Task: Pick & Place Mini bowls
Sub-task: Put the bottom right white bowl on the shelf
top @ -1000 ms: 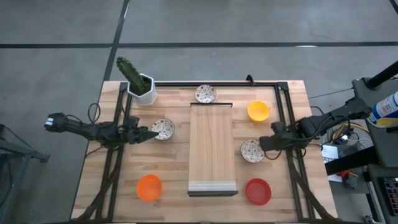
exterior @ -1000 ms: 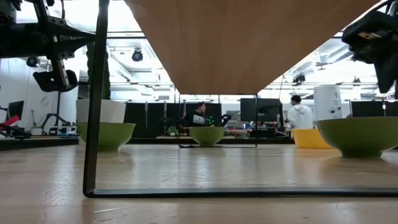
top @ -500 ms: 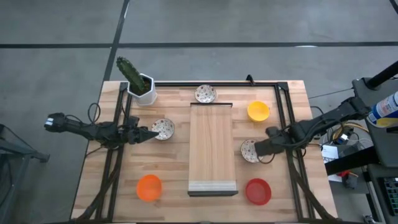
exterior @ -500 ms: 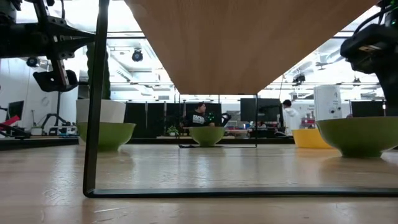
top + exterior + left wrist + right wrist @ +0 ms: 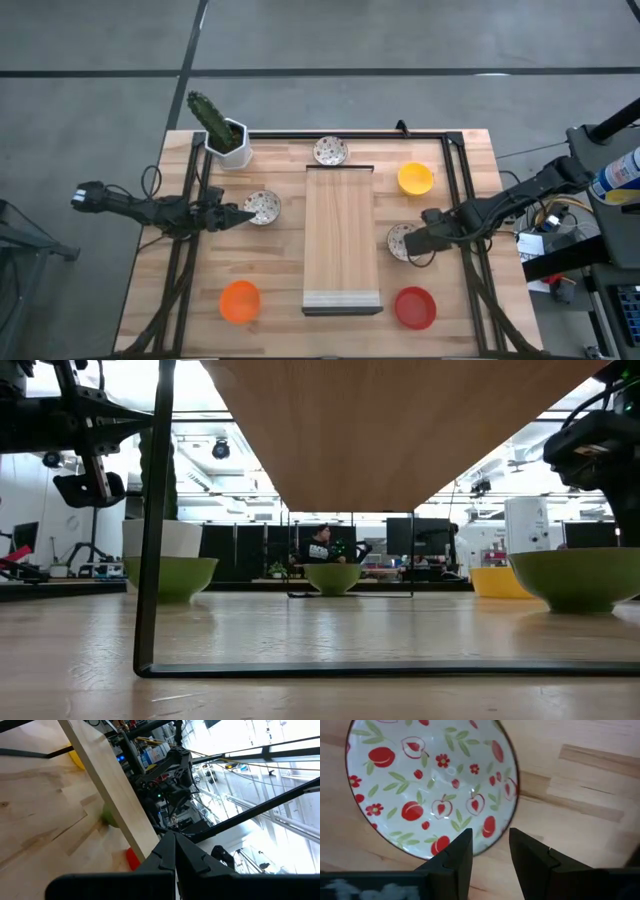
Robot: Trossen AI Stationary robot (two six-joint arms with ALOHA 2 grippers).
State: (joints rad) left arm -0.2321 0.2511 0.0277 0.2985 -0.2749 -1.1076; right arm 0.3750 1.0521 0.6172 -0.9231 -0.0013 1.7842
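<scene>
Overhead, I see my right gripper [image 5: 412,243] above the rim of a white mini bowl patterned with red apples and green leaves [image 5: 400,241], which sits on the wooden table [image 5: 280,300] just beside the raised pale wooden board [image 5: 341,238]. In the right wrist view, the two dark fingers [image 5: 457,857] stand narrowly parted, straddling the near rim of that bowl [image 5: 431,785], with nothing gripped between them. A plain yellow mini bowl [image 5: 414,179] lies near this gripper, farther out on the table; a red mini bowl [image 5: 415,307] lies near it on the opposite side. My left gripper [image 5: 240,215] waits with its tips just beside a second white patterned mini bowl [image 5: 262,207]; its fingers [image 5: 170,857] meet at a point, empty. An orange mini bowl [image 5: 240,301] sits near that arm, and a third white patterned mini bowl [image 5: 330,151] lies beyond the board's far end.
</scene>
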